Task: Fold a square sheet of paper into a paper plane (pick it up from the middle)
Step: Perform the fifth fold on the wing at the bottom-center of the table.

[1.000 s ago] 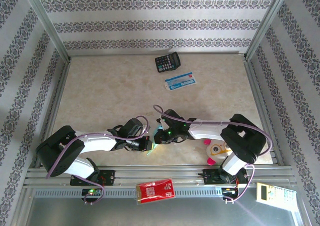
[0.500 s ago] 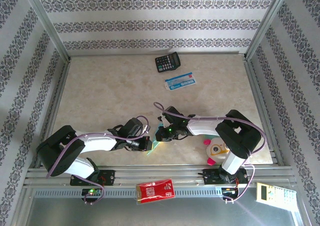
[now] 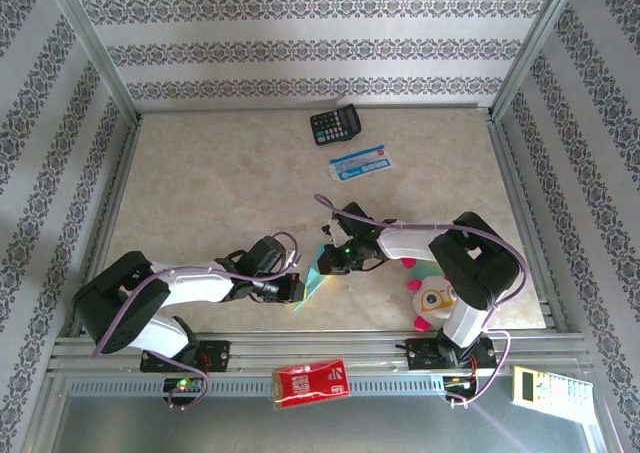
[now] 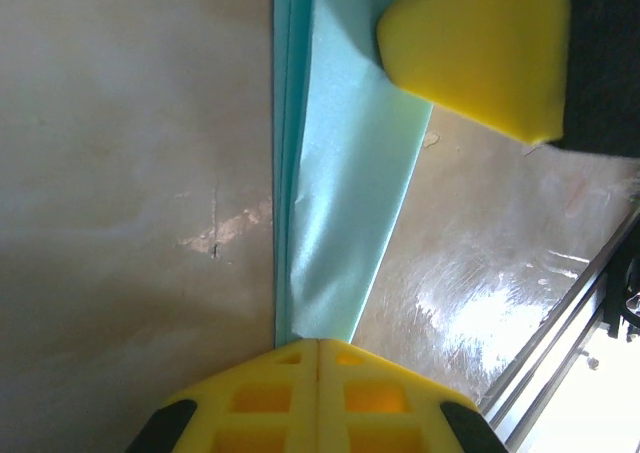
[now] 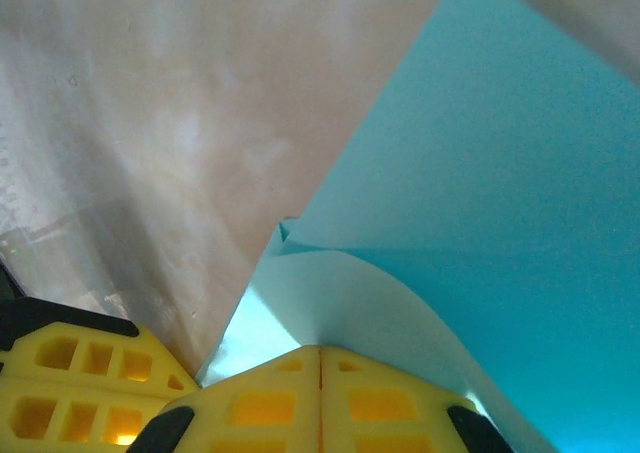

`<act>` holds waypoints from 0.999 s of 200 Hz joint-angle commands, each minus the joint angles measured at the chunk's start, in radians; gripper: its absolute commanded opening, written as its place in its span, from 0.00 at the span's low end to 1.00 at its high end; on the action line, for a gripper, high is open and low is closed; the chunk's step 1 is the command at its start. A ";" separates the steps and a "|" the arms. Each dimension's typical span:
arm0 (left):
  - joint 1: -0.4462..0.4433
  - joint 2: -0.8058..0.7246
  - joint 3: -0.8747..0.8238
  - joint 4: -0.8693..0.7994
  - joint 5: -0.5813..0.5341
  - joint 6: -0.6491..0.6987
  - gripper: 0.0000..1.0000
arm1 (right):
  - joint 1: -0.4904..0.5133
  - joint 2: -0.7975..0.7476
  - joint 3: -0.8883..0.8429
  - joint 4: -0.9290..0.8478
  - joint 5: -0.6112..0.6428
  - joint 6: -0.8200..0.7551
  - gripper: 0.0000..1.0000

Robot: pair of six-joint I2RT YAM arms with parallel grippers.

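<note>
The turquoise sheet of paper (image 3: 318,274) lies folded in layers on the table between my two grippers. In the left wrist view it is a narrow strip with a long straight crease (image 4: 335,183), running out from my left gripper (image 4: 318,345), which is shut on its near end. My right gripper (image 5: 320,351) is shut on a curled flap of the paper (image 5: 470,173) that lifts off the table. In the top view the left gripper (image 3: 294,288) sits just left of the paper and the right gripper (image 3: 331,263) just above it.
A black calculator (image 3: 335,125) and a blue-and-white card (image 3: 361,162) lie at the back of the table. A plush toy (image 3: 432,298) sits beside the right arm. A red packet (image 3: 311,383) and a pale keypad device (image 3: 545,385) rest on the front rail.
My right gripper has moved back and slightly right, drawing the paper flap with it. The left arm has stayed still.
</note>
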 commanded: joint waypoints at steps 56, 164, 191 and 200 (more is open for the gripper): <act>0.009 -0.067 0.016 -0.197 -0.066 0.012 0.06 | -0.035 0.046 -0.016 -0.011 0.064 -0.024 0.07; -0.045 -0.006 0.145 0.039 0.030 -0.045 0.08 | -0.030 0.050 -0.031 -0.010 0.072 -0.019 0.06; -0.045 0.070 0.177 0.060 0.042 -0.051 0.04 | -0.029 0.046 -0.032 -0.011 0.074 -0.019 0.06; -0.045 0.090 0.184 0.063 0.042 -0.051 0.02 | -0.029 0.045 -0.032 -0.012 0.075 -0.020 0.06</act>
